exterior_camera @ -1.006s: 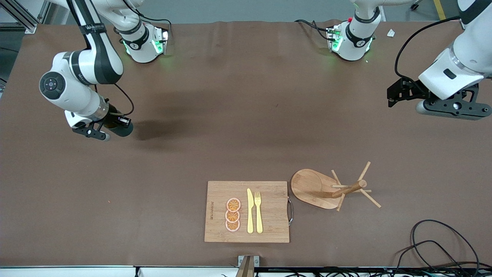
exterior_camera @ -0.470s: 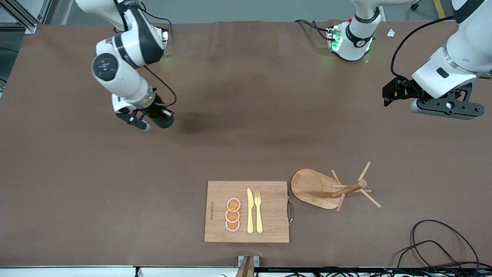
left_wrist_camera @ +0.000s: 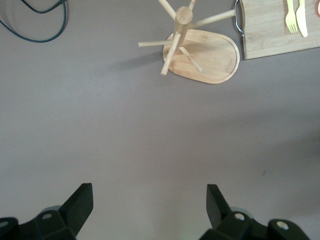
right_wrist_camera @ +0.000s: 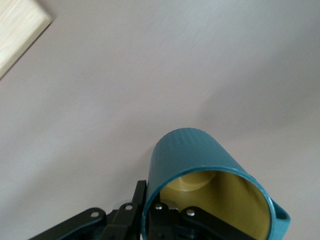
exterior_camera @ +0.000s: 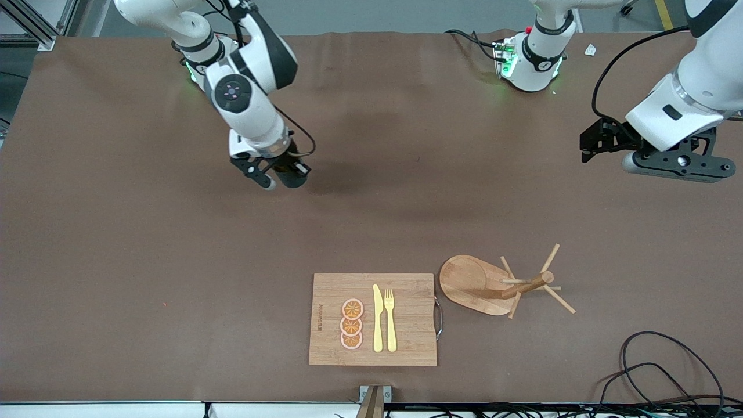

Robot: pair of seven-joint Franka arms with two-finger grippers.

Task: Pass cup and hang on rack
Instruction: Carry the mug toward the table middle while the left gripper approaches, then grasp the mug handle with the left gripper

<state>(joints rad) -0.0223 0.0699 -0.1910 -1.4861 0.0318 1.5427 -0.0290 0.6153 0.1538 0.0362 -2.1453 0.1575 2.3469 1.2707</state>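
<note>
My right gripper [exterior_camera: 277, 177] is shut on the rim wall of the teal cup [exterior_camera: 290, 176] and holds it tilted in the air over the bare table, toward the right arm's end. In the right wrist view the cup [right_wrist_camera: 200, 155] shows its yellow inside, one finger inside and one outside the wall. The wooden rack [exterior_camera: 525, 285] stands beside the cutting board, near the front camera; the left wrist view shows it too [left_wrist_camera: 181, 30]. My left gripper [exterior_camera: 667, 162] is open and empty in the air over the table at the left arm's end, its fingertips [left_wrist_camera: 82, 200] wide apart.
A bamboo cutting board [exterior_camera: 406, 342] with several orange slices [exterior_camera: 352, 324], a yellow knife [exterior_camera: 377, 319] and fork [exterior_camera: 390, 319] lies beside the rack. Black cables [exterior_camera: 667, 371] lie at the table's corner near the front camera.
My right arm has swung the cup from the right arm's end of the table toward the middle. My left gripper has barely shifted.
</note>
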